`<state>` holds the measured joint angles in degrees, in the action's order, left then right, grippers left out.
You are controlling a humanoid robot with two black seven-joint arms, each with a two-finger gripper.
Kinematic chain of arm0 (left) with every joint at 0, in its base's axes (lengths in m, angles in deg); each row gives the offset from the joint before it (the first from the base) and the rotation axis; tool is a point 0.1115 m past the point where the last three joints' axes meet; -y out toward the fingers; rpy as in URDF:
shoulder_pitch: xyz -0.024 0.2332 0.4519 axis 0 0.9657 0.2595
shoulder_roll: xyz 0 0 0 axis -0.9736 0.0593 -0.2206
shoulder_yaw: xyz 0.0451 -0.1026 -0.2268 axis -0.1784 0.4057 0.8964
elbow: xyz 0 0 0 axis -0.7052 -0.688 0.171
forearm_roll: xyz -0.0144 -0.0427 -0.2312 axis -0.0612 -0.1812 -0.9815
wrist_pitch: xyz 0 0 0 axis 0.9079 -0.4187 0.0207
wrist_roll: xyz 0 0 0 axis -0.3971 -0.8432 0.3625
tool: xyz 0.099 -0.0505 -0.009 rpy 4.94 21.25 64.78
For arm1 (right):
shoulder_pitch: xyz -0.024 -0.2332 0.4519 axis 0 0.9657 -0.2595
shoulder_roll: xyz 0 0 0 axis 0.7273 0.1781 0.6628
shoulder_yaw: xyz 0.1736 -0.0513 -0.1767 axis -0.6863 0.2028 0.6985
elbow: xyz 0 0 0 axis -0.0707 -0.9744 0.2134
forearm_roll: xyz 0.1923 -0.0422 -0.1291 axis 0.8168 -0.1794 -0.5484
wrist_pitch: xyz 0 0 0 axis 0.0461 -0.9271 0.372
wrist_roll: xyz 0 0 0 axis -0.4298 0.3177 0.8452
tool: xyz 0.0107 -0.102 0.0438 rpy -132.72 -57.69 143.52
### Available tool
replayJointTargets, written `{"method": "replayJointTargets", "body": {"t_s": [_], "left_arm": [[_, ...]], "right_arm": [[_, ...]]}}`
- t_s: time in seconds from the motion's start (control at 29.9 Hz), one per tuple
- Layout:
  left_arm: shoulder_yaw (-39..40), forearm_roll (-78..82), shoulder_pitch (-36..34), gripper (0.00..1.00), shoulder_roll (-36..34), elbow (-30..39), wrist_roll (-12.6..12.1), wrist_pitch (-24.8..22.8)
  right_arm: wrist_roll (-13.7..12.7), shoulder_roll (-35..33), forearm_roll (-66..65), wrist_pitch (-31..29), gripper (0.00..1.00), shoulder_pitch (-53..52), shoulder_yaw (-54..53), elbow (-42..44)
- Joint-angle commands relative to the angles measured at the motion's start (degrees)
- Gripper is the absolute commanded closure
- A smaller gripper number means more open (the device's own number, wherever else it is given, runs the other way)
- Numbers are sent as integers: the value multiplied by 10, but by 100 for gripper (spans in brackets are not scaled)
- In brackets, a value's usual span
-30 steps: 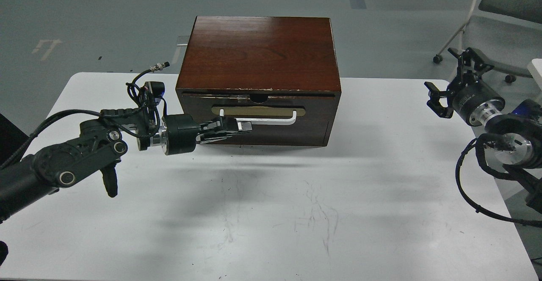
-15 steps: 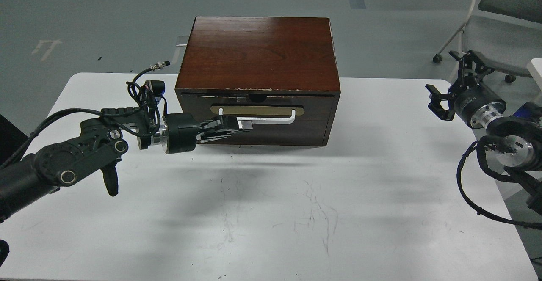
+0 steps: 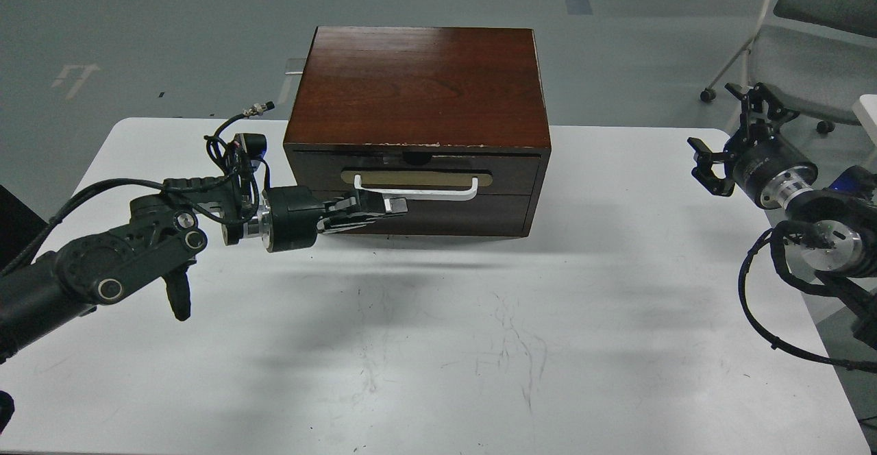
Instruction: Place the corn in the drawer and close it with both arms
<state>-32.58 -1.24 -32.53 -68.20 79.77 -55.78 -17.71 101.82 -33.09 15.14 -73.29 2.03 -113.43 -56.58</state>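
Observation:
The dark brown drawer (image 3: 510, 166) sits flush in the wooden cabinet (image 3: 418, 85), with its beige plate and white bar handle (image 3: 428, 193) facing me. The corn is out of view. My left gripper (image 3: 373, 207) lies against the cabinet front just below the left end of the handle, fingers together and holding nothing. My right gripper (image 3: 730, 133) hovers at the table's right edge, well away from the cabinet, with its fingers spread and empty.
The cabinet stands at the back middle of the white table (image 3: 438, 345). A plain dark panel (image 3: 479, 214) lies below the drawer. A grey office chair (image 3: 815, 3) stands on the floor at the back right, beyond the table.
The drawer front has stayed shut in the cabinet. My left gripper stayed by the handle. The right gripper barely moved.

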Motion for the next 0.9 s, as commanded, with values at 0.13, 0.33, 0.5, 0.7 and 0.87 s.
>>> {"method": "replayJointTargets", "body": {"t_s": [0.13,0.33,0.5,0.7,0.87], "left_arm": [[7,-14,9,50,-51,63,0,0],[58,-178,12,14,-129,168,0,0],[136,-342,13,2,-129,101,0,0],[133,-346,6,2,-95,-68,0,0],[133,-376,24,2,-74,-174,-8,0]], "right_arm": [[-1,-1,-2,-1,4,-3,0,1],[-1,0,-25,-1,4,-13,0,5],[-1,8,-27,1,4,-28,0,7],[0,26,-27,4,4,-40,0,7],[11,43,-25,6,3,-41,-1,7]]}}
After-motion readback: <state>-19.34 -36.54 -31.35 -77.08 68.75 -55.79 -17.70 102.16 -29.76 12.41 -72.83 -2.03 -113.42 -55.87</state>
